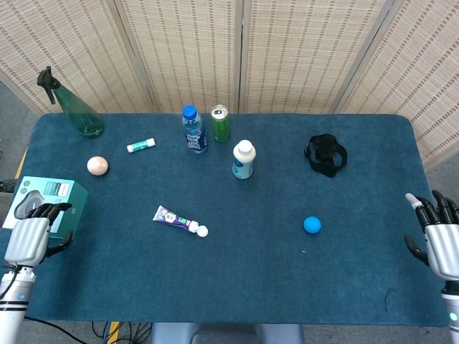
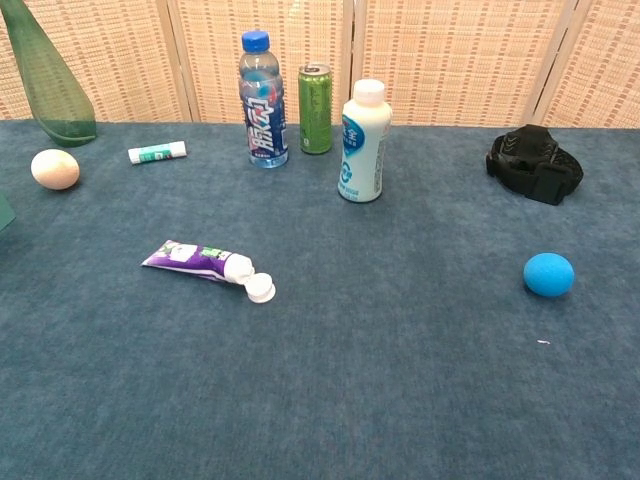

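Both hands empty at the table's side edges.

Left hand, lower left of the head view, fingers loosely spread, holds nothing, just beside the teal cardboard box. Right hand, lower right, fingers apart, empty; small blue ball well apart. Risk: a careless left reach could nudge the box off the edge.

Silver-backed left hand and right hand, black fingers
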Robot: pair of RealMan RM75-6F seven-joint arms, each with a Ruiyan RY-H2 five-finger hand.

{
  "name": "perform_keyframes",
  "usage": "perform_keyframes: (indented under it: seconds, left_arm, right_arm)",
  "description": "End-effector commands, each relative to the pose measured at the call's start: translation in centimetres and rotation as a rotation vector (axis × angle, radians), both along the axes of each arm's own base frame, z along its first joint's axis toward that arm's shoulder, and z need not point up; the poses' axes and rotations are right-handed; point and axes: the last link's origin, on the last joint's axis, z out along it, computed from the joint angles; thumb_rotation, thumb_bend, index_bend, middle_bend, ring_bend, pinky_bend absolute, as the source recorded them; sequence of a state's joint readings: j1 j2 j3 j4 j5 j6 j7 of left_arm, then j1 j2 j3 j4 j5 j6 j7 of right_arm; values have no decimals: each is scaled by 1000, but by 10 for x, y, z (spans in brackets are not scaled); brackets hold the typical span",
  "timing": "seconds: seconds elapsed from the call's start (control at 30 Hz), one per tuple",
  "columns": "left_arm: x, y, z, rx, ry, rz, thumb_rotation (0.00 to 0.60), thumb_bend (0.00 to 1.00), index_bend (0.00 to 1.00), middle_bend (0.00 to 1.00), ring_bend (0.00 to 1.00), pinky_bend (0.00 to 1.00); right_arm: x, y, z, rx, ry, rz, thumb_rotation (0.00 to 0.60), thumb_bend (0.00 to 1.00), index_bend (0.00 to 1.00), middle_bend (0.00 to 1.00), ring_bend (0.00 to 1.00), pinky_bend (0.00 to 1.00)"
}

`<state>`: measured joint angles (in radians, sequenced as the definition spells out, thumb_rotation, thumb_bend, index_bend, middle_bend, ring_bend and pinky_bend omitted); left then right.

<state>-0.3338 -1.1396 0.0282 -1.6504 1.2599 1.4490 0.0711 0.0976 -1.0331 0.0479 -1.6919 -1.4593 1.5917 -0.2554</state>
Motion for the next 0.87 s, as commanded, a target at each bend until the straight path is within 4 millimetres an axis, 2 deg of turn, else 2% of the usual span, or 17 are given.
perform_keyframes:
  seconds: [0.03,0.57,0.87]
  left_arm:
    - [1,-7,0,1,7,10,600,321,232,283,196,236]
    - [5,-19,0,57,-1,-21,600,321,241,284,196,235]
    - [6,-19,-1,59,1,-25,600,321,242,283,196,236]
  right_arm:
    - [-1,2,-2,5,-9,-1,600,191,178,241,71,151]
    - [4,-1,-10,101,-55,7,600,193,178,241,63,132]
    - [3,-1,-10,114,-60,4,600,193,178,241,63,132]
